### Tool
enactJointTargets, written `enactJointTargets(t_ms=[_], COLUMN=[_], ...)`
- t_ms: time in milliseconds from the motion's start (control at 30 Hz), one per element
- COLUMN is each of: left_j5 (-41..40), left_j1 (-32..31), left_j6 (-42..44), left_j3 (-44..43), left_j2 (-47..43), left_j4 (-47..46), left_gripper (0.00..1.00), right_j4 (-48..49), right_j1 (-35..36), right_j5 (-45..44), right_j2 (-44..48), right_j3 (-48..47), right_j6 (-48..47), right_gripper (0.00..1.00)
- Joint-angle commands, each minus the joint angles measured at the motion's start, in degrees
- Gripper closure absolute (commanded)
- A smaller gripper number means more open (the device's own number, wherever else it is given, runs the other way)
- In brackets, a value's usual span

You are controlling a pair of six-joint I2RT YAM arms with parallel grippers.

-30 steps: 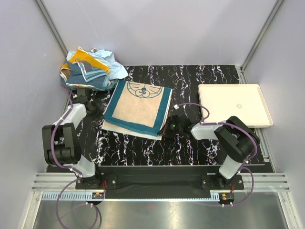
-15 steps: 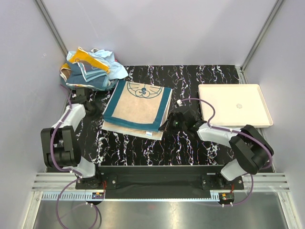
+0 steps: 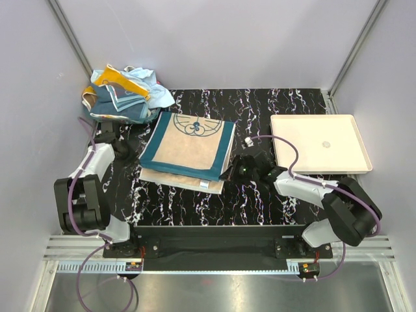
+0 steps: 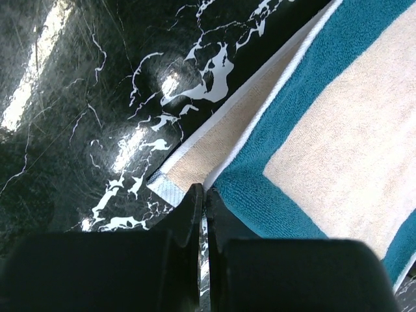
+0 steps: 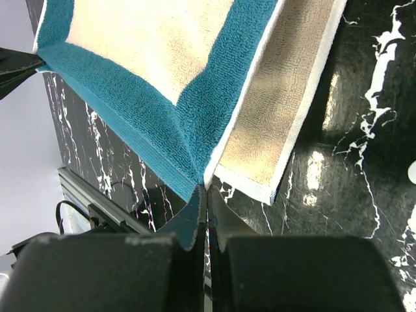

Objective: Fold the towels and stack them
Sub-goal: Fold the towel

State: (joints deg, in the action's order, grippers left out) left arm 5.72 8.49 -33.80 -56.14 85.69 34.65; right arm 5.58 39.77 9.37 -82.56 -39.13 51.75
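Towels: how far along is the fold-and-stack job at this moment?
Done: nothing is stacked yet. In hand: the teal towel lies doubled over, the left pincer and right pincer each shut on a near corner of its upper layer; the lower layer peeks out beyond that edge. Left: finishing this fold, then the crumpled heap of towels at the far left. The white tray holds none.

The left arm (image 3: pixel 97 159) and right arm (image 3: pixel 300 186) share black joints, white shells, purple cables (image 3: pixel 283 143), black fingers (image 4: pixel 188 214).
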Motion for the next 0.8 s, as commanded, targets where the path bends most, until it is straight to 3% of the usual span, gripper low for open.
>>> enactJointTargets(t_ms=[0,400,767], left_j5=[-0.3,2.2,2.4], left_j1=[1.1,1.2,1.4], left_j6=[1.5,2.2,1.8], left_j3=[-0.2,3.4,10.6], left_j2=[-3.1,-8.0,-1.6], left_j4=[-0.4,1.2,-3.3], left_gripper=[1.0,1.0,1.0], right_j4=[-2.1,-4.4,4.5], right_j1=[0.6,0.7,1.1], right_j5=[-2.5,-2.0,1.0], right_j2=[3.2,7.3,-0.9], right_j3=[0.5,1.6,8.1], right_j6=[-0.6,-0.9,1.3], right_gripper=[1.0,1.0,1.0])
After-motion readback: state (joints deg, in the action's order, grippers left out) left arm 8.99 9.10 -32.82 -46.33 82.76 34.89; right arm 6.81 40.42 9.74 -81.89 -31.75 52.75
